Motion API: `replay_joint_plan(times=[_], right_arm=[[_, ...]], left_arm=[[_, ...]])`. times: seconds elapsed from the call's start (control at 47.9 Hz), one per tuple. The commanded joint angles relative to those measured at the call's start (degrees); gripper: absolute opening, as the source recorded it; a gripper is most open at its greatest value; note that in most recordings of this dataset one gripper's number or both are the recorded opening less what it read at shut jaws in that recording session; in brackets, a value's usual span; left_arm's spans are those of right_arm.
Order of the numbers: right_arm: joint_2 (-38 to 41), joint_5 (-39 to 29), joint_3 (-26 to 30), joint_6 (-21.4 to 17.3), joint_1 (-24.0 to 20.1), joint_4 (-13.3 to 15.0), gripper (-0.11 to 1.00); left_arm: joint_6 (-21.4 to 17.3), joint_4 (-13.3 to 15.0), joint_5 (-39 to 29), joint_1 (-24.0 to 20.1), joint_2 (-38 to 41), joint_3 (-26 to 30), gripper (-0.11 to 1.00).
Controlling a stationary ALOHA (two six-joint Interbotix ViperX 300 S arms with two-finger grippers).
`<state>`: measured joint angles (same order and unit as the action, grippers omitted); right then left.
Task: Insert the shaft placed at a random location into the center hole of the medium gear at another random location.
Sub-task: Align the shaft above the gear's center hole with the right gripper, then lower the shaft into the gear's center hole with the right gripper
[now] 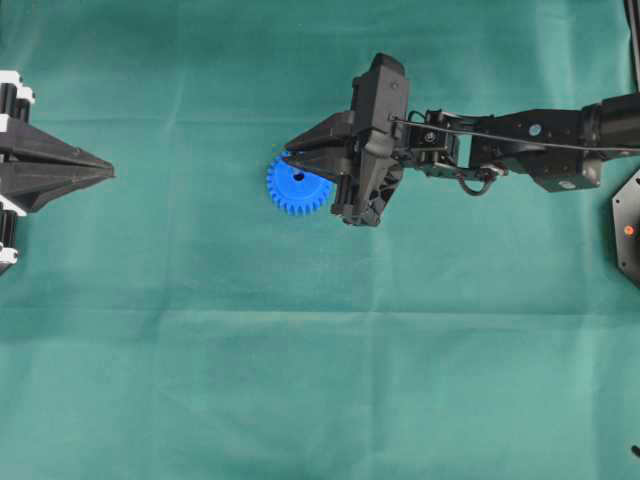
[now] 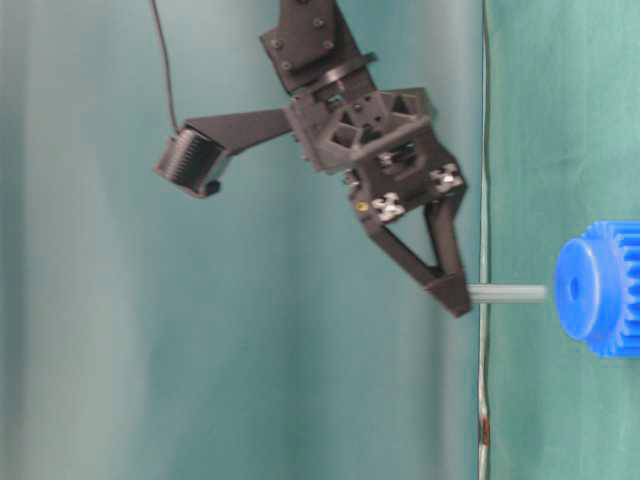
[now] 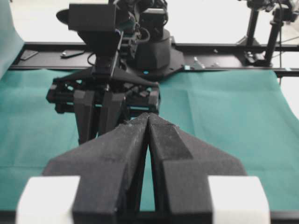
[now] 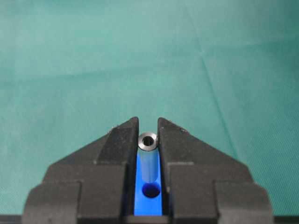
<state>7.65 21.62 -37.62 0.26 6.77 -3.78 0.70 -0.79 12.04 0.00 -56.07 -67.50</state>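
Note:
The blue medium gear (image 1: 297,187) lies flat on the green cloth, with its dark center hole (image 1: 298,177) showing. My right gripper (image 1: 289,152) hangs over the gear's far edge, shut on the silvery shaft (image 4: 148,141). In the table-level view the shaft (image 2: 507,293) sticks out from the fingertips toward the gear (image 2: 600,288), its free end a short gap off the hub, roughly in line with the hole (image 2: 574,288). The right wrist view shows the center hole (image 4: 151,190) just past the shaft's tip. My left gripper (image 1: 108,172) rests shut and empty at the left edge.
Green cloth (image 1: 320,380) covers the whole table. A black mount (image 1: 628,228) sits at the right edge. In the left wrist view a black rail (image 3: 224,51) runs along the back, with the right arm (image 3: 105,88) ahead of the left gripper (image 3: 148,117).

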Motion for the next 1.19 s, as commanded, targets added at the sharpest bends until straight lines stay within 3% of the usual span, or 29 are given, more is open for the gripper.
replay_joint_plan(times=[0.0, 1.17], right_arm=[[-0.09, 0.53, 0.79, 0.18, -0.26, -0.18, 0.12], [6.06, 3.16, 1.05, 0.18, -0.26, -1.85, 0.12]], left_arm=[[0.09, -0.09, 0.26, -0.18, 0.26, 1.41, 0.0], [0.0, -0.09, 0.0, -0.53, 0.35, 1.32, 0.0]])
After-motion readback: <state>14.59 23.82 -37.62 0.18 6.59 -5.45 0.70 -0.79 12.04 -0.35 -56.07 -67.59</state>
